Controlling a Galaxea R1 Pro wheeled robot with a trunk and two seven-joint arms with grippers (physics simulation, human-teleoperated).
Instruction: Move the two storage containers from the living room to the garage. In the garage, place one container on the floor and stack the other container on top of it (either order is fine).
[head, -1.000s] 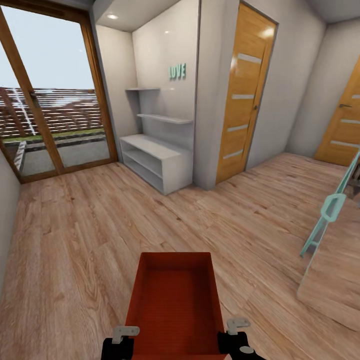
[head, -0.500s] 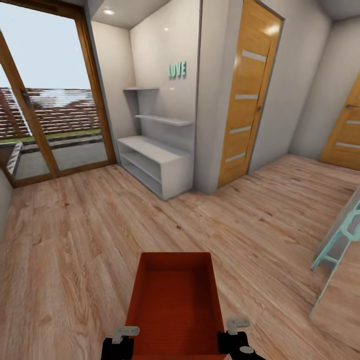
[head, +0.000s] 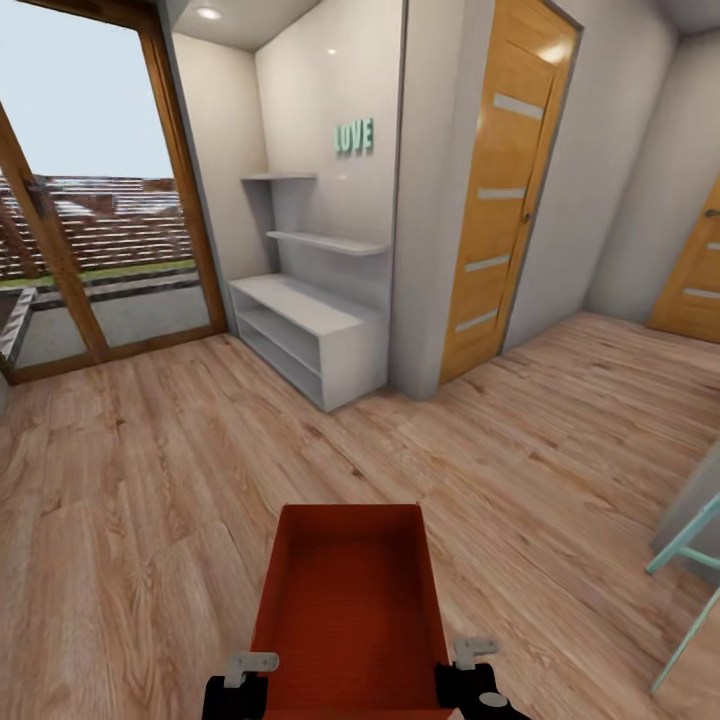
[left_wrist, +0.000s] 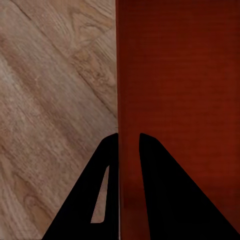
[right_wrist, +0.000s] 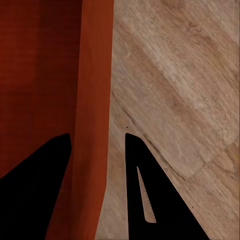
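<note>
Head view: a red-orange rectangular open-top storage container (head: 348, 610) is being carried low over the light wood plank floor (head: 150, 500), its side walls being clenched by the left tool (left_wrist: 128, 145) and right tool (right_wrist: 97, 142); it should be kept level while turning

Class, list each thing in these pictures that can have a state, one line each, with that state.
storage container: open-topped, empty, held above the wood floor.
left gripper: shut on the container's wall.
right gripper: shut on the opposite wall.
nearer wooden door: closed.
glass patio door: closed.
shelf unit: bare.
</note>
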